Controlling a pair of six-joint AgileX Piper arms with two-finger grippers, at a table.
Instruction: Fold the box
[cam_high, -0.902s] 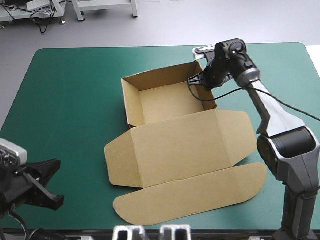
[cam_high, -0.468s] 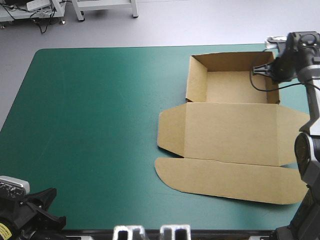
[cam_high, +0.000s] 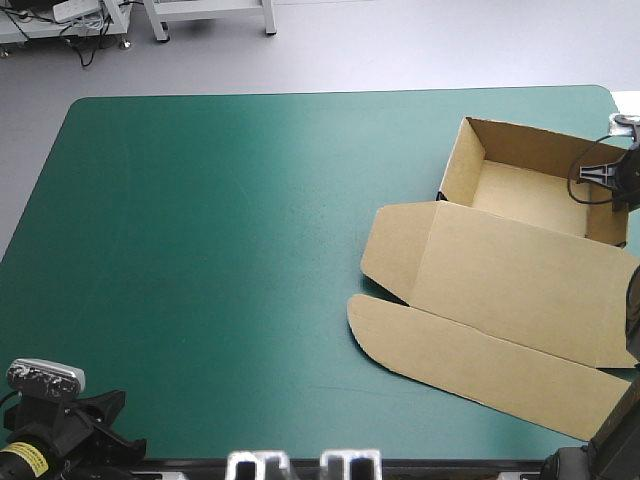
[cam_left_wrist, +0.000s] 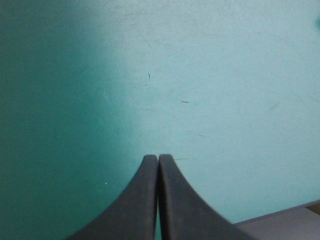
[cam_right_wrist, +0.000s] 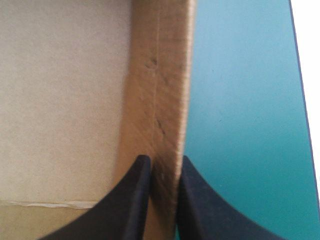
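Note:
The brown box (cam_high: 520, 250) is an open tray with its lid lying flat, at the table's right side. Its tray stands toward the far right corner; the lid and rounded front flap (cam_high: 470, 350) stretch toward the near edge. My right gripper (cam_high: 612, 175) is at the tray's right wall, opening around it. The right wrist view has that wall (cam_right_wrist: 162, 85) loose between my black fingers (cam_right_wrist: 135, 200), the tray's floor on one side and teal-green cover on the other. My left gripper (cam_left_wrist: 158, 165) is shut on nothing, over bare cover at the near left corner (cam_high: 60, 440).
The teal-green table (cam_high: 200, 250) stretches bare across the left and middle. The box's tray sits close to the table's right edge (cam_high: 625, 110). In the right wrist view the table's edge (cam_right_wrist: 302, 100) runs just past the tray's right wall.
My right gripper has dragged the box from the table's middle to its right side, turning it on the way. The left arm has drawn back toward the near left corner.

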